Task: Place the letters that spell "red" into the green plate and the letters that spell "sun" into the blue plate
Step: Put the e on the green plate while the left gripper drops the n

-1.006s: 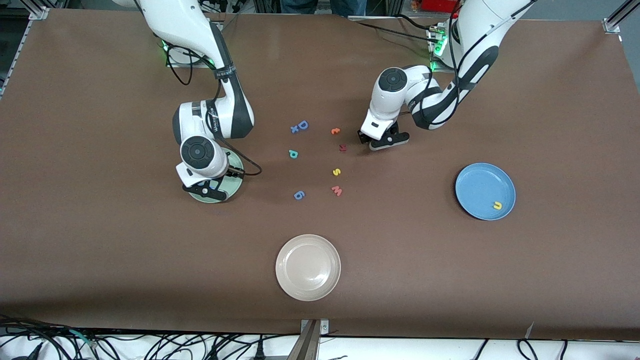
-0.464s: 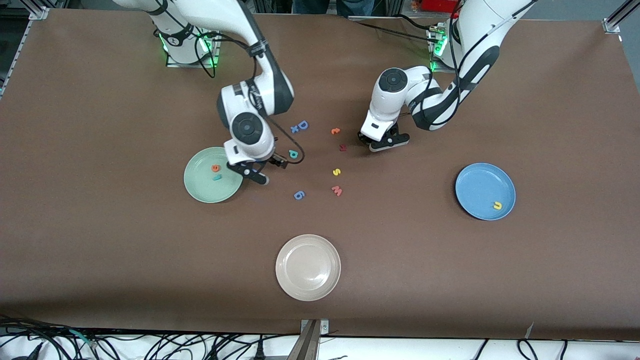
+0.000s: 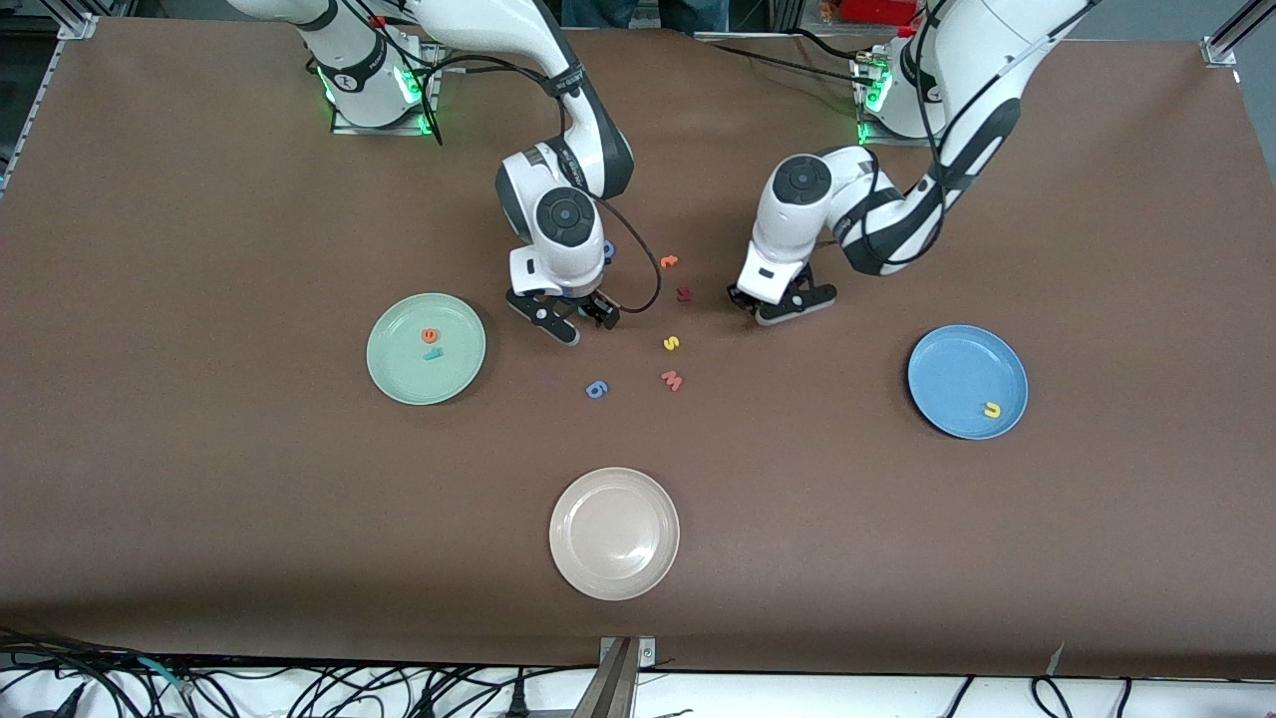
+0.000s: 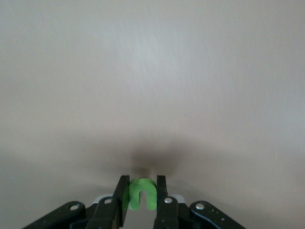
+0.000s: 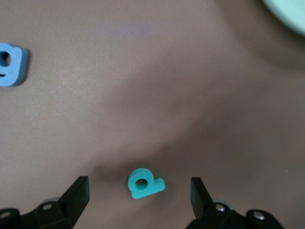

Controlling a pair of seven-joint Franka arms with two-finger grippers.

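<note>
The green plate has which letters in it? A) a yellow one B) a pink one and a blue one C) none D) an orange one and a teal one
D: the green plate holds an orange letter and a teal letter side by side.

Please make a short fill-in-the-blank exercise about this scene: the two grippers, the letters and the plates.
1. The left gripper is shut on a small ____ letter.
2. The open right gripper is over a teal letter that lies on the ____.
3. The yellow "u" lies in the ____ plate.
4. The green plate holds ____ letters, an orange letter and a teal one.

Missing words: green; table; blue; two
</note>
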